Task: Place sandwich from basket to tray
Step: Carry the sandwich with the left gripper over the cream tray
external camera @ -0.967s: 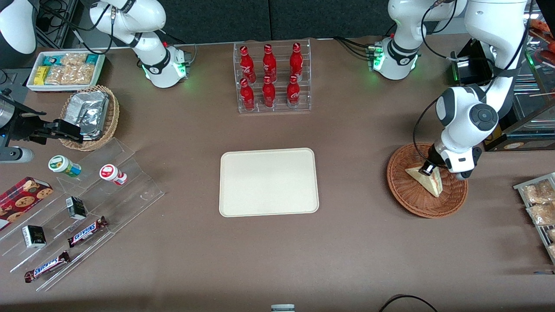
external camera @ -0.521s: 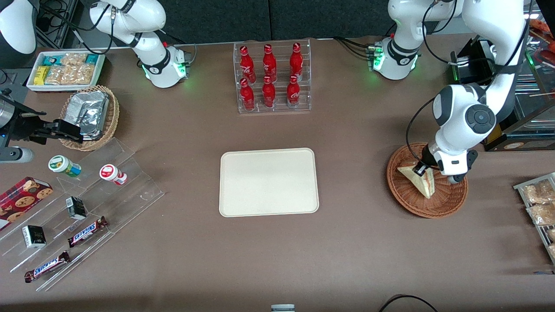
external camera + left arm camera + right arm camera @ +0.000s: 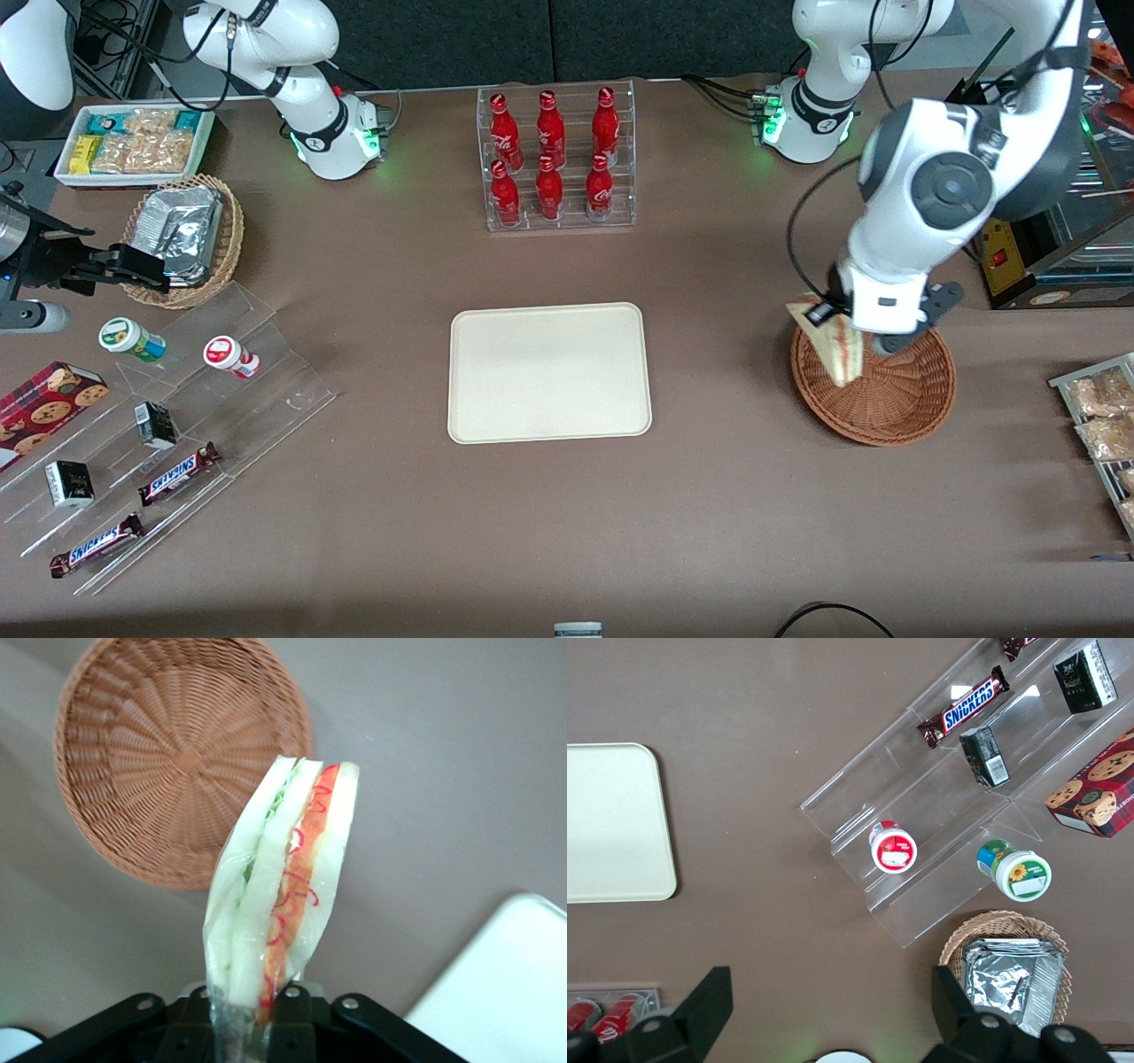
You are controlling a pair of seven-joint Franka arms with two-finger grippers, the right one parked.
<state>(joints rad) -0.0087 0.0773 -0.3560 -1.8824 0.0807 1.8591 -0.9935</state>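
My left gripper (image 3: 833, 315) is shut on the sandwich (image 3: 836, 347), a wrapped wedge of pale bread with red and green filling, and holds it in the air above the basket's rim on the tray's side. The wrist view shows the sandwich (image 3: 283, 895) clamped at its base between the fingers (image 3: 310, 1010), hanging over bare table beside the basket (image 3: 168, 753). The reddish-brown wicker basket (image 3: 895, 399) has nothing in it. The cream tray (image 3: 549, 372) lies flat at the table's middle; a corner of the tray (image 3: 505, 992) shows in the wrist view.
A clear rack of red bottles (image 3: 556, 159) stands farther from the camera than the tray. A clear stepped stand with snacks (image 3: 159, 425) and a tan basket of foil packs (image 3: 182, 235) lie toward the parked arm's end. Snack packets (image 3: 1103, 416) lie beside the basket.
The gripper has risen out of the basket with the sandwich and shifted toward the tray. The sandwich no longer rests on the wicker.
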